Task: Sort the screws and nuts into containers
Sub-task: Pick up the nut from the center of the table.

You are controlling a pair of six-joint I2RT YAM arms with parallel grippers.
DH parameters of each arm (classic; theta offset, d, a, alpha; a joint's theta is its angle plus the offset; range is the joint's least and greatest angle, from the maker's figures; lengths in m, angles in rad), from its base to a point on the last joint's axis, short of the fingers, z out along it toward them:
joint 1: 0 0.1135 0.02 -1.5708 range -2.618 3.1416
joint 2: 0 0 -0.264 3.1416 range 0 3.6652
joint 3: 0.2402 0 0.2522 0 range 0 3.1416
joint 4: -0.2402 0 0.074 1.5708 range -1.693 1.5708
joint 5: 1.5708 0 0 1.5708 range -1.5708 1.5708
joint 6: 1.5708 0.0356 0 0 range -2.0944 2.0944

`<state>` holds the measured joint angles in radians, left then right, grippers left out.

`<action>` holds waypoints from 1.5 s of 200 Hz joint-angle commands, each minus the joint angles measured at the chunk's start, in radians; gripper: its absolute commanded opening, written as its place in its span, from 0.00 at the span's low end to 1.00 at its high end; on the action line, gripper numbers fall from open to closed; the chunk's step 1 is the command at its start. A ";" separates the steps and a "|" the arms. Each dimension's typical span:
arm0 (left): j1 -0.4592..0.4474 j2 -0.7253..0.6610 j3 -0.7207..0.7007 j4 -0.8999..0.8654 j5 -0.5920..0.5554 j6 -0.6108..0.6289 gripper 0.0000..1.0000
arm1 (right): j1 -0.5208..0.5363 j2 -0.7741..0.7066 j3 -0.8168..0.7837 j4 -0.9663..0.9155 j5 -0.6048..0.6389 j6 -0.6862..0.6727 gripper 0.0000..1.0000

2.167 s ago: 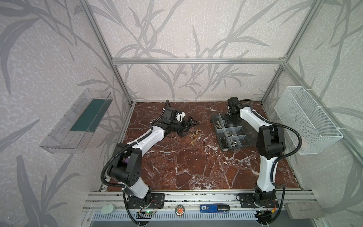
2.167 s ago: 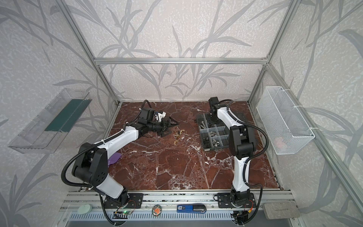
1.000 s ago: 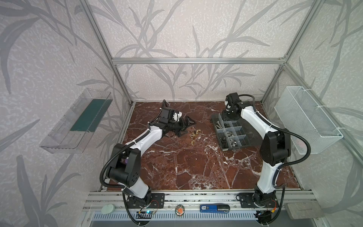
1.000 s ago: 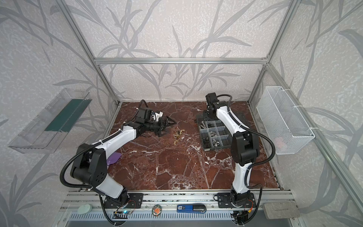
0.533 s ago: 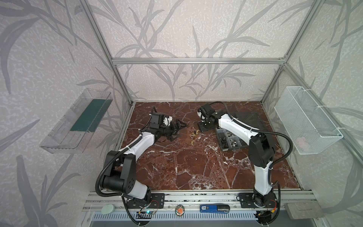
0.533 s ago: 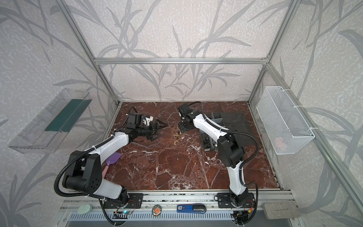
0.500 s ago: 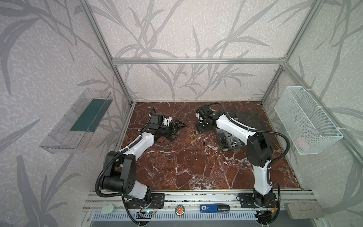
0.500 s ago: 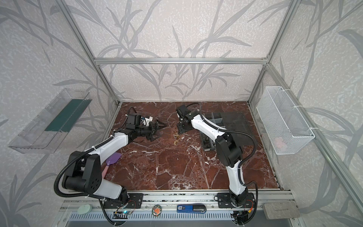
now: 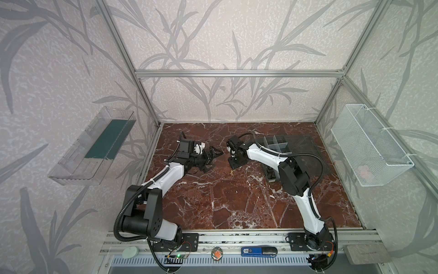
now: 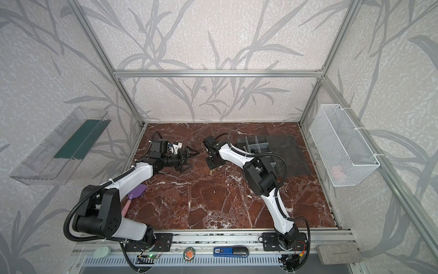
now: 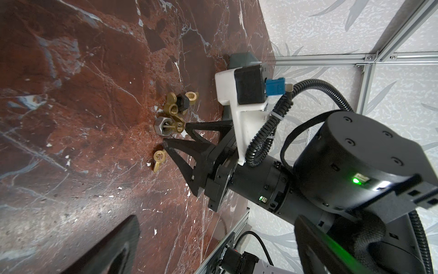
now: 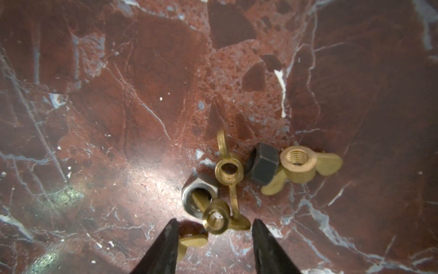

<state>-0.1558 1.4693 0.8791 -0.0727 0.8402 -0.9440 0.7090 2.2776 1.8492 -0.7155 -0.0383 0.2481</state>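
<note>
Down low with the right fingers [image 12: 265,246], tips at the bench [image 12: 118,95], spread partway and straddling a brass wing nut [image 12: 216,220], nothing pinched yet. On the other side, left fingers [image 9: 215,152] splayed wide and empty, pointed toward the same spot but short of it.

Loose fasteners in one tight little cluster [image 11: 174,113], mid-bench toward the back edge. More brass wing nuts in there, a silver hex nut [image 12: 199,197] tucked against the straddled one, and a dark hex nut [image 12: 262,166] just beyond. Organizer box [image 9: 276,142] near the back right corner, lid laid open.

By the look of it: light, rigid, slick metal, apt to skate on polished stone or flick out of a pinch. Best to squeeze across the round threaded barrel rather than the thin wings. Best also to stay clear of the silver neighbour, so as not to drag two up together.
</note>
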 commanded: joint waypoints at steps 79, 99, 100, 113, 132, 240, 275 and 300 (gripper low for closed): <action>0.005 -0.015 -0.002 0.020 0.022 0.000 1.00 | -0.001 0.074 0.108 -0.041 0.063 0.016 0.36; 0.006 -0.017 -0.001 0.015 0.019 0.005 0.99 | -0.003 0.067 0.099 -0.041 0.059 0.011 0.34; 0.006 -0.017 -0.001 0.015 0.019 0.005 0.99 | -0.003 0.067 0.099 -0.041 0.059 0.011 0.34; 0.005 -0.015 0.000 0.015 0.019 0.007 1.00 | -0.005 0.057 0.084 -0.040 0.060 0.011 0.32; 0.004 -0.013 -0.002 0.017 0.019 0.005 1.00 | -0.004 0.035 0.048 -0.024 0.053 0.014 0.27; -0.014 -0.012 0.002 0.020 0.011 -0.001 0.99 | -0.005 -0.054 -0.061 0.013 0.049 0.029 0.16; -0.022 -0.007 0.011 0.017 0.007 -0.001 1.00 | -0.006 -0.086 -0.085 0.017 0.052 0.028 0.16; -0.033 0.002 0.021 0.015 0.004 -0.001 1.00 | -0.012 -0.117 -0.098 0.015 0.049 0.026 0.16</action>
<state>-0.1764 1.4696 0.8791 -0.0662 0.8398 -0.9436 0.7048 2.2372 1.7645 -0.6788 0.0082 0.2726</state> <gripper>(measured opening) 0.995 0.171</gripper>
